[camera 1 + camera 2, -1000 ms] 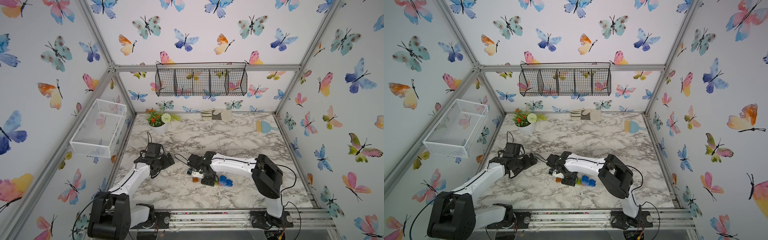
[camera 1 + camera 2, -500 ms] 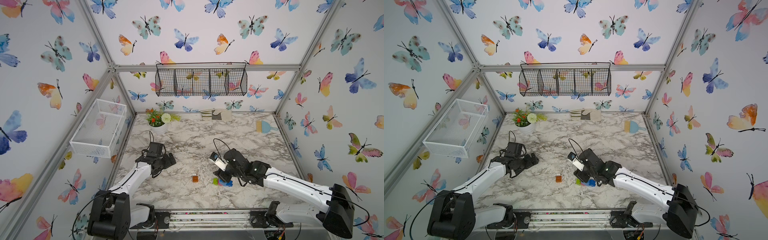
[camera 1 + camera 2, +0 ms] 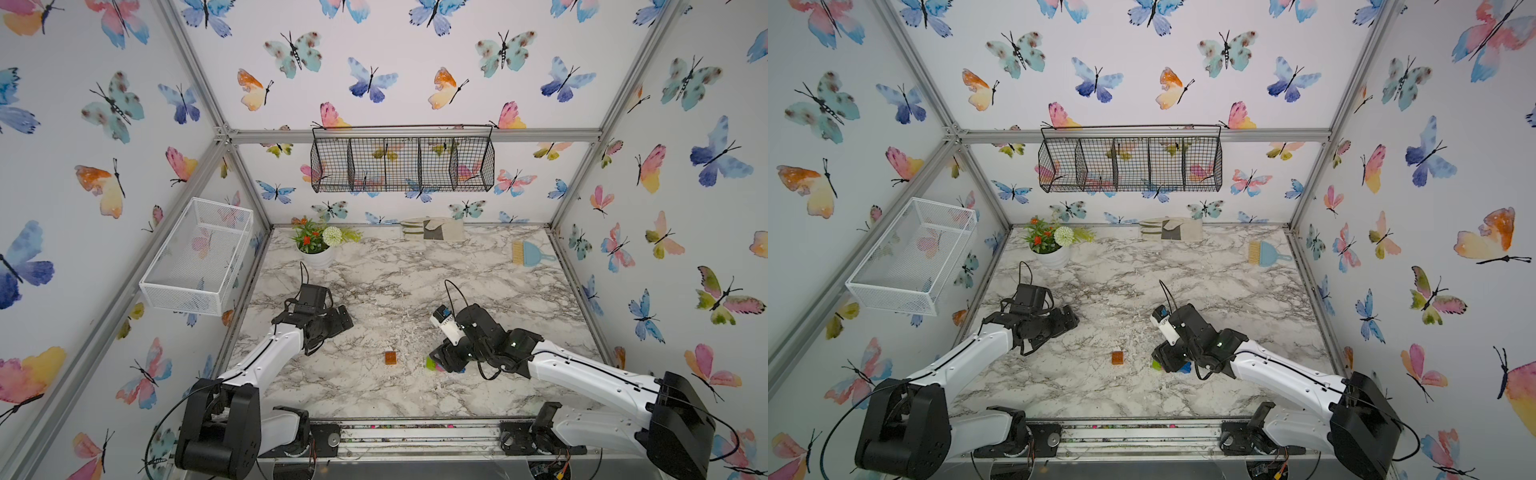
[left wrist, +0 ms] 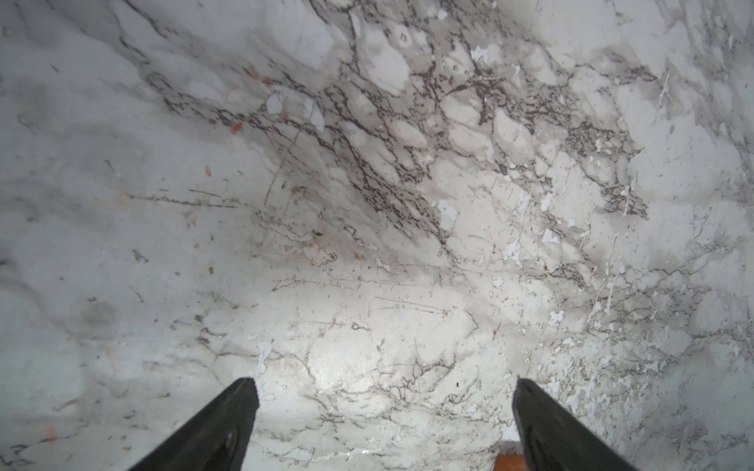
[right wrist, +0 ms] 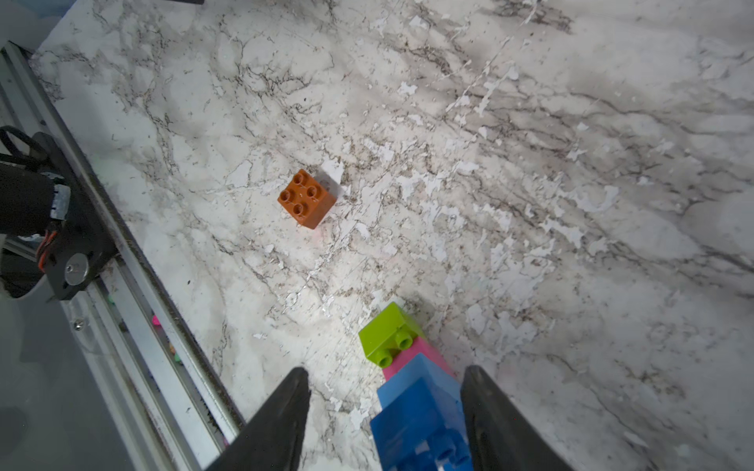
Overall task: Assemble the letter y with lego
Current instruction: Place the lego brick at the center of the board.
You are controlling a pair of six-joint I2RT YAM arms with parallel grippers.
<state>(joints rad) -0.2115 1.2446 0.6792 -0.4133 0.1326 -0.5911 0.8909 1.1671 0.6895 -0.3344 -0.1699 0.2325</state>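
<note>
Top views: orange brick (image 3: 390, 357) stands alone on the surface (image 3: 415, 282), near the right tool (image 3: 442, 361); left tool (image 3: 345, 318) well apart.
Left wrist: left tool spread wide, empty.
Right wrist: right tool open around the blue brick (image 5: 420, 412), which is in a row with the pink brick (image 5: 412, 359) and green brick (image 5: 387, 334).

The orange brick (image 5: 307, 198) sits alone with its four studs up, well ahead of the right gripper (image 5: 385, 369) and apart from the other bricks. The green brick (image 5: 389, 326), pink brick (image 5: 426, 354) and blue bricks (image 5: 420, 407) are joined in one row that lies on its side, studs facing sideways. The green end lies just past the fingertips. The blue end lies between the fingers, close against one finger (image 5: 489, 407), with a clear gap to the other
</note>
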